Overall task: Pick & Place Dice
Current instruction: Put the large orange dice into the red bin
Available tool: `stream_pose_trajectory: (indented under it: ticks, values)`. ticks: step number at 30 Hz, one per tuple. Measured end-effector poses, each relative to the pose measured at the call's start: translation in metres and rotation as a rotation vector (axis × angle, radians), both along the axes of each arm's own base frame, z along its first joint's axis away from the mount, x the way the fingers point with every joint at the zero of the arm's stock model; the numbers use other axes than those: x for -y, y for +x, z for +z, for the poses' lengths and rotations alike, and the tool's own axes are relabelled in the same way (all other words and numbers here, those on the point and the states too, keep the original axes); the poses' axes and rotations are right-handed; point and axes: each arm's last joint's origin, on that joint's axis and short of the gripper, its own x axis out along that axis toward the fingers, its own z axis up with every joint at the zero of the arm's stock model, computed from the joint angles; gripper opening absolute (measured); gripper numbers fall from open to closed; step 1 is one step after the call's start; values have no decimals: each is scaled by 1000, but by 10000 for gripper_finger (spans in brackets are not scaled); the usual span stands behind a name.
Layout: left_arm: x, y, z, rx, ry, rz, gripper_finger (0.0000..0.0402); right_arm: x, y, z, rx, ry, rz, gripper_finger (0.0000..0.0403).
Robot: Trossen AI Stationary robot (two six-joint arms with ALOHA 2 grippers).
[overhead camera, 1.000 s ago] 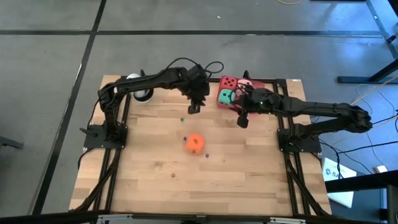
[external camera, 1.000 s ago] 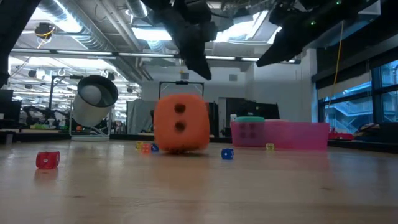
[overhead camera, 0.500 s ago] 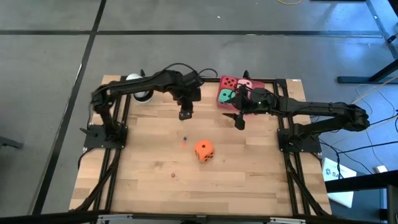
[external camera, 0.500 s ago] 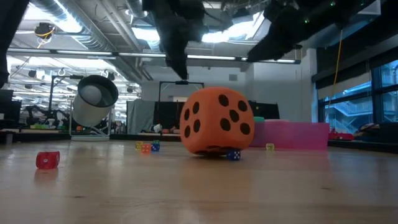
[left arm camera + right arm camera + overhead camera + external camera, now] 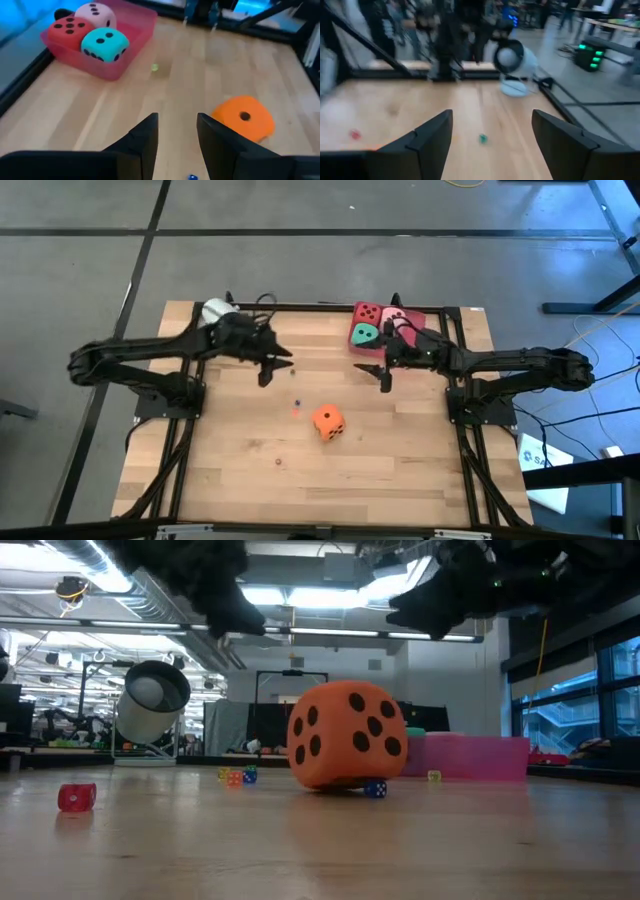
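Both arms have pulled back; left gripper (image 5: pixel 266 370) and right gripper (image 5: pixel 384 378) hang apart and empty, orange die (image 5: pixel 327 421) loose mid-table (image 5: pixel 400 470), awaiting pickup toward the tray (image 5: pixel 425 315)

In the low view, both arms are cut off by the upper edge, so neither gripper is seen whole. A tiny blue cube (image 5: pixel 375 789) is partly hidden under the orange die (image 5: pixel 347 735) at 5 o'clock. The right wrist view is blurred; small specks there cannot be identified.
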Motion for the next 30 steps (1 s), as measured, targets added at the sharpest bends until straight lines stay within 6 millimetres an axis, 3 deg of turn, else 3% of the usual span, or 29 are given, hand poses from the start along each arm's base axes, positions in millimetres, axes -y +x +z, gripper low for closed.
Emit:
stream_pose_trajectory:
  ticks: [9, 14, 19, 23, 30]
  values:
    - [23, -14, -38, 210, -61, -50, 130, -19, 10, -2, 43, 58, 114, 270]
    - [35, -12, -62, 198, -128, -74, 131, -36, 32, -35, -50, 80, 184, 270]
    - [48, -4, -73, 145, -144, -83, 130, -53, 47, -66, -133, 117, 235, 270]
    - [59, 3, -86, 88, -150, -91, 125, -73, 53, -73, -104, 146, 288, 270]
    - [82, 19, -102, 95, -200, -163, 117, -125, 65, -66, -86, 133, 391, 270]
